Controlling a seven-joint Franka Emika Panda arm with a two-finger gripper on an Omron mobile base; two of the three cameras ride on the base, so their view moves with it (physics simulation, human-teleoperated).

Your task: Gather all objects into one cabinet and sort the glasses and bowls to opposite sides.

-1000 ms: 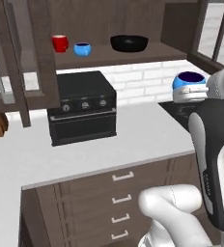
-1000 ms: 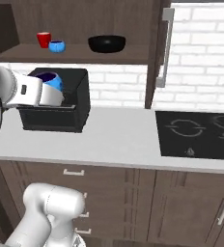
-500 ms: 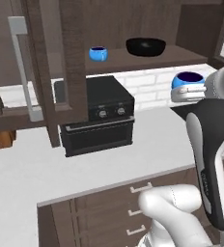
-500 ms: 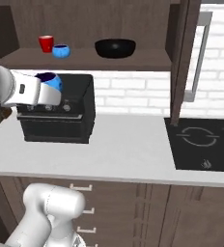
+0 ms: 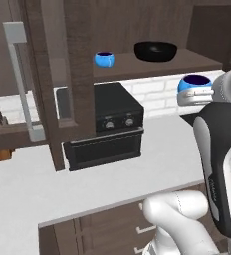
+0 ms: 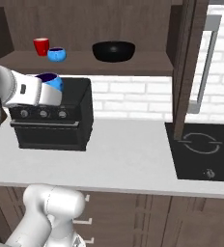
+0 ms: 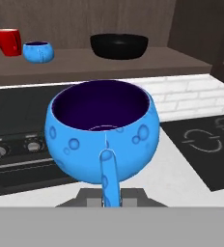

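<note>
My gripper [image 7: 109, 192] is shut on the handle of a bright blue mug [image 7: 103, 130], which it holds upright, dark inside showing, above the counter and below the shelf. The same held mug [image 5: 194, 83] shows at the right of the left base view, and beside the white hand [image 6: 49, 81] in the right base view. On the open cabinet's shelf [image 6: 85, 63] a red cup [image 6: 41, 46] and a second blue mug [image 6: 56, 54] stand together at the left. A wide black bowl [image 6: 113, 51] sits further right. In the left base view the open door hides the red cup.
A black countertop oven [image 6: 51, 118] stands under the shelf, just behind the held mug. The open cabinet doors [image 5: 43, 84] [image 6: 186, 67] with grey bar handles [image 5: 19, 79] swing out on both sides. A black cooktop [image 6: 205, 149] lies at the right of the counter.
The whole picture has shifted and grown: the base has driven closer to the cabinet. The blue mug has stayed in the shut gripper at about the same height.
</note>
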